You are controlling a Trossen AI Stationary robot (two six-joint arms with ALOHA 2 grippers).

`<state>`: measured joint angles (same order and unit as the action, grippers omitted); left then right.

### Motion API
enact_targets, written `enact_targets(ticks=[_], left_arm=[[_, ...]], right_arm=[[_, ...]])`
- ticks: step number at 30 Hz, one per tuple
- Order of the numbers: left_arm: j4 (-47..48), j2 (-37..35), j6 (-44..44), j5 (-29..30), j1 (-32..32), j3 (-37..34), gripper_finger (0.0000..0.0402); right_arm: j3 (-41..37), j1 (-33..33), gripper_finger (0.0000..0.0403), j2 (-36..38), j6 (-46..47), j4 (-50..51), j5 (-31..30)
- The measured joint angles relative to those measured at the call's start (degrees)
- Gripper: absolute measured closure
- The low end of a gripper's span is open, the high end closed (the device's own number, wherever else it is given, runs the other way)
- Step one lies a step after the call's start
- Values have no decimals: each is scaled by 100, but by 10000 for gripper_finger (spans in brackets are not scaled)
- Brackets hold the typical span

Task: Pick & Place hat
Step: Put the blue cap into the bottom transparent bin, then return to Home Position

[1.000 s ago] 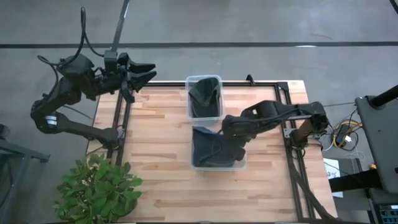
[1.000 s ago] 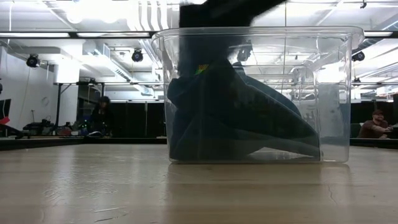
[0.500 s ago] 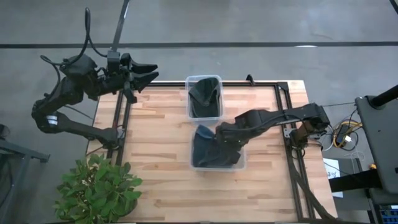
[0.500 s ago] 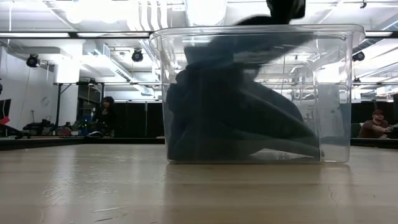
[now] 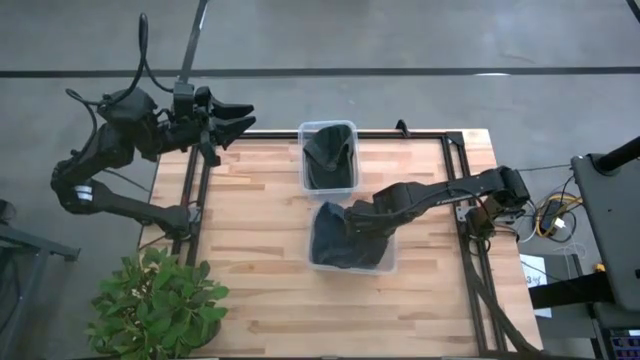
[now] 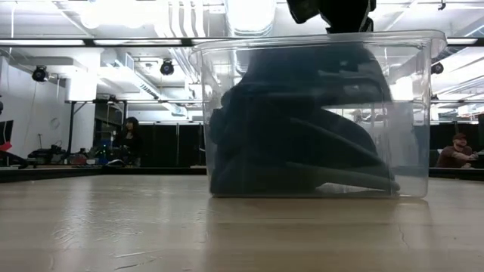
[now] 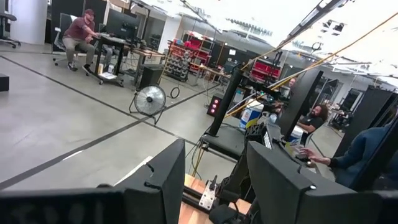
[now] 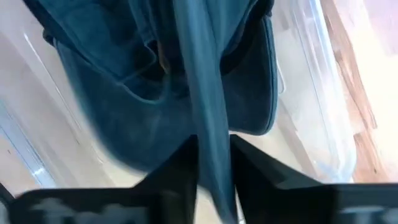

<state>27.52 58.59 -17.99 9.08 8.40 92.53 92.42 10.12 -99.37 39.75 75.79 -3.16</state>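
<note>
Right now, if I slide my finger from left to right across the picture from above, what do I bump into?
Potted plant → left gripper, open, beyond the table's far left corner → the two clear bins mid-table → right gripper, pinching the blue hat in the nearer bin.

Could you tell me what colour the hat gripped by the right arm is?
Dark blue fabric hat, clearest in the right wrist view, held by the right gripper.
</note>
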Motion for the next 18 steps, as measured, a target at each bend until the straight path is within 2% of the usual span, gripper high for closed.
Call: enact_targets(ticks=[6,10,14,18], left_arm=[[99,44,-1,-2,0,0,237],[246,93,36,5,0,0,237],[478,181,42,178,-2,0,237],[831,300,43,326,-2,0,237]], right_arm=[[229,-2,226,0,-73,31,0],[491,12,180,37,-168,10,-18],[709,78,166,193,-397,-187,-139],[672,166,195,401,-436,-275,-450]])
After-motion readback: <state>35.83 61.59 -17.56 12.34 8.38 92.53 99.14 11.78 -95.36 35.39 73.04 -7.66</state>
